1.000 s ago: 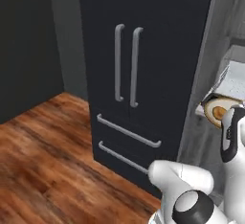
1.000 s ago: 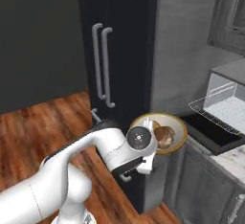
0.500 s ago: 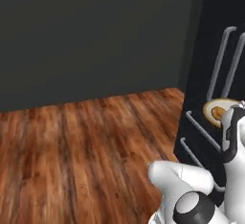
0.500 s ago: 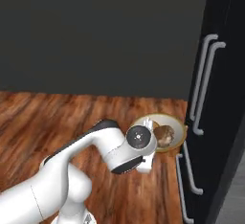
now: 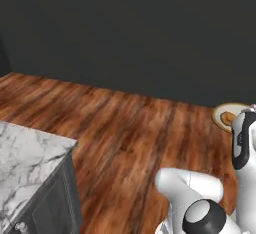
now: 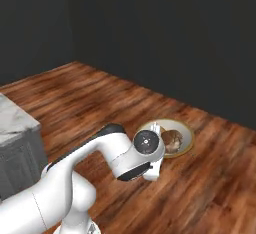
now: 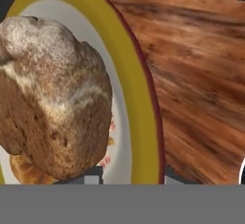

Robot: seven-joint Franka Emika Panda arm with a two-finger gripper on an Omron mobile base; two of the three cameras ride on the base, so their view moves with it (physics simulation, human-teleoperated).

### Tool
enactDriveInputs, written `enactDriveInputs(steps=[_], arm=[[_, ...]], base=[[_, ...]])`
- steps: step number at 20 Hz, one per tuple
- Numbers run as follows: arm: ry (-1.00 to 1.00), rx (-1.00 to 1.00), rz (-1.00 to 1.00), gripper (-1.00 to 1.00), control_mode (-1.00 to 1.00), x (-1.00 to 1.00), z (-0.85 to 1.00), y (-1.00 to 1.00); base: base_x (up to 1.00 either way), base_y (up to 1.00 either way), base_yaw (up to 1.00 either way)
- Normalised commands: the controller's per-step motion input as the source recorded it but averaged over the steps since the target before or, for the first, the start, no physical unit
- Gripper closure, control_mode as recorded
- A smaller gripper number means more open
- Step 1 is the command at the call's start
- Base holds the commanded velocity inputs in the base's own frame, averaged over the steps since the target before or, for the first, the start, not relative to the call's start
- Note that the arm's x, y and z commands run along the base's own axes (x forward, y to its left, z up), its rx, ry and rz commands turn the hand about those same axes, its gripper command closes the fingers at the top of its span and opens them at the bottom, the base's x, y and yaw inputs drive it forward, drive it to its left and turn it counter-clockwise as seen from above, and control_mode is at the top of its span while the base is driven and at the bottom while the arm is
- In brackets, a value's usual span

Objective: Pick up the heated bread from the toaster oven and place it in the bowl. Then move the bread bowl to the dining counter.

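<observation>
Bowl [image 6: 186,137] carried above a wooden floor [image 5: 125,128], heated bread [image 6: 172,140] lying inside.

At center right of the right base view, gripper [image 6: 154,130] clamped on the bowl's near rim; in the hand view, bread filling the left half against the yellow rim. Marble counter corner [image 5: 25,163] at lower left of the left base view. Dark wall [image 6: 150,33] across the top.

Wood plank floor [image 5: 125,128] spans the scene, reddish-brown, glossy. Dark wall [image 5: 150,33] behind it, plain. Marble countertop corner [image 5: 25,153] at lower left of left base view, grey cabinet front [image 5: 50,205] under it.
</observation>
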Motion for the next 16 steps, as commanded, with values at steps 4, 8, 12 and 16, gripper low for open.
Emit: enactDriveInputs(steps=[4,8,12,16], arm=[[0.0,0.0,0.0,1.0,1.0,0.0,0.0,0.0],[0.0,0.0,0.0,1.0,1.0,0.0,0.0,0.0],[0.0,0.0,0.0,1.0,1.0,0.0,0.0,0.0],[0.0,0.0,0.0,1.0,1.0,0.0,0.0,0.0]], base=[[0.0,0.26,0.98],[0.01,0.11,0.97],[0.12,0.01,0.95],[0.23,0.0,0.93]])
